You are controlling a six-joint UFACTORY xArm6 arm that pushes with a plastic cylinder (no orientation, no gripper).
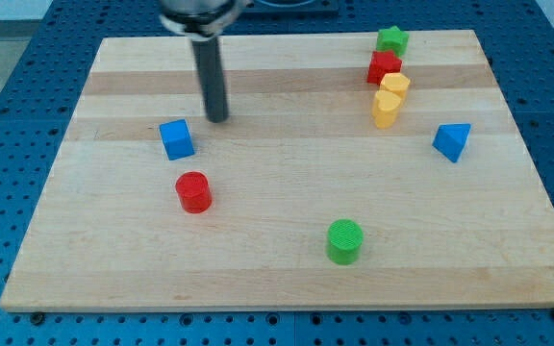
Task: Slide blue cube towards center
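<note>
The blue cube [176,139] sits on the wooden board [277,259] at the view's left of middle. My tip [217,118] stands just to the cube's upper right, a small gap away, not touching it. The dark rod rises from the tip to the view's top edge.
A red cylinder [193,191] lies just below the blue cube. A green cylinder [344,240] is at the lower middle. A blue triangular block [452,141] is at the right. At the top right are a green star [390,40], a red star [384,67] and two yellow blocks [389,99].
</note>
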